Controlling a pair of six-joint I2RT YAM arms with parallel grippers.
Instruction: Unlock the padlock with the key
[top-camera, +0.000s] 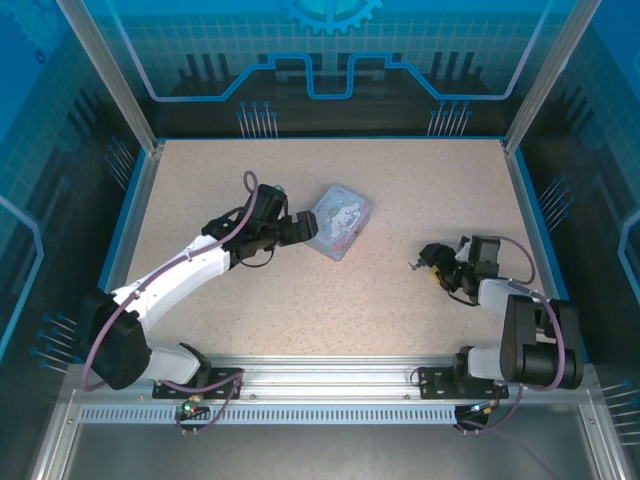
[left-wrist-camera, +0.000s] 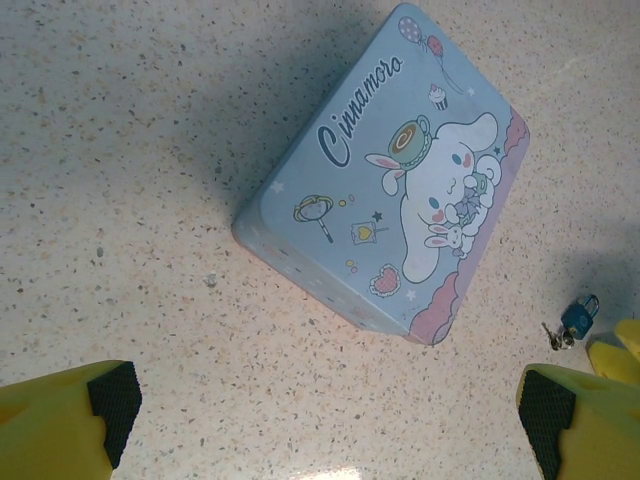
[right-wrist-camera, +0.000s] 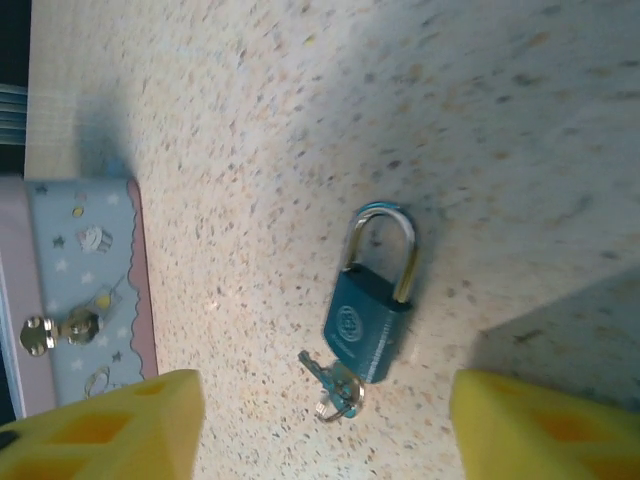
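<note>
The padlock (right-wrist-camera: 368, 312), teal-bodied with a silver shackle seated at both legs, lies flat on the speckled table (right-wrist-camera: 500, 100). The key (right-wrist-camera: 336, 386) sits at the foot of the lock body, touching it; whether it is in the keyhole cannot be told. The right gripper (right-wrist-camera: 322, 412) hovers just over lock and key, its yellow fingers (right-wrist-camera: 120, 430) spread wide and holding nothing. Well to the left lies the pale blue Cinnamoroll tin (left-wrist-camera: 400, 180), with the left gripper (left-wrist-camera: 330, 408) beside it, also spread wide and empty.
</note>
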